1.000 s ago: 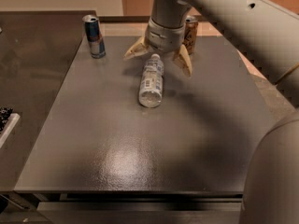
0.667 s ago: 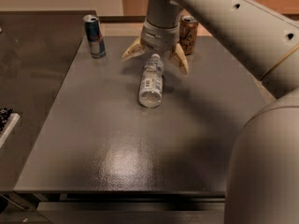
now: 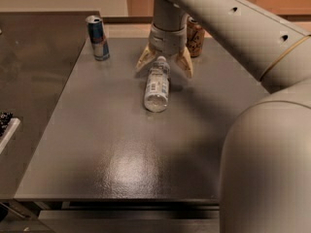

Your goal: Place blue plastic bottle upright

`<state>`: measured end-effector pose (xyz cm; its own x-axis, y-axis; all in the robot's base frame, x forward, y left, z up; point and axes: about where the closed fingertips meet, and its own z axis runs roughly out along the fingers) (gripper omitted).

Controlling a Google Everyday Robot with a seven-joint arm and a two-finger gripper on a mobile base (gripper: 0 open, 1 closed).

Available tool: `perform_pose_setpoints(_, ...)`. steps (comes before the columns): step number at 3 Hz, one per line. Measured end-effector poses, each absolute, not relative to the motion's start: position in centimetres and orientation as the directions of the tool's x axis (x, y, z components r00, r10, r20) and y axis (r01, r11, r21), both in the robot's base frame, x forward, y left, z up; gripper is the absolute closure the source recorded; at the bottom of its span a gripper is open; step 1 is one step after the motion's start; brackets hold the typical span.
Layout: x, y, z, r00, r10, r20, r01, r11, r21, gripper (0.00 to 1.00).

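Observation:
The blue plastic bottle (image 3: 157,85) lies on its side on the dark grey table (image 3: 121,149), its white cap pointing away toward the back and its base toward me. My gripper (image 3: 164,65) hangs straight down over the cap end, open, with one tan finger (image 3: 144,59) left of the neck and the other (image 3: 185,62) right of it. The fingers straddle the bottle's top without closing on it.
A blue-and-silver slim can (image 3: 97,38) stands upright at the back left. A brown can (image 3: 195,37) stands upright behind the gripper at the right. My arm fills the right side of the view. A lower dark counter (image 3: 34,57) lies to the left.
The gripper has shifted a little toward the back and lowered around the bottle's cap end. The bottle has not moved.

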<state>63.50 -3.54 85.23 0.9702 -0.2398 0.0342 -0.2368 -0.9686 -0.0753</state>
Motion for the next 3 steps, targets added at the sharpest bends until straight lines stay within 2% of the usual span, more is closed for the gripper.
perform_pose_setpoints(2, 62.9, -4.0, 85.2, 0.981, -0.194, 0.023, -0.193, -0.98, -0.055, 0.64)
perform_pose_setpoints(3, 61.9, -3.5, 86.7, 0.99, -0.135, 0.034, -0.132, -0.988, -0.08, 0.88)
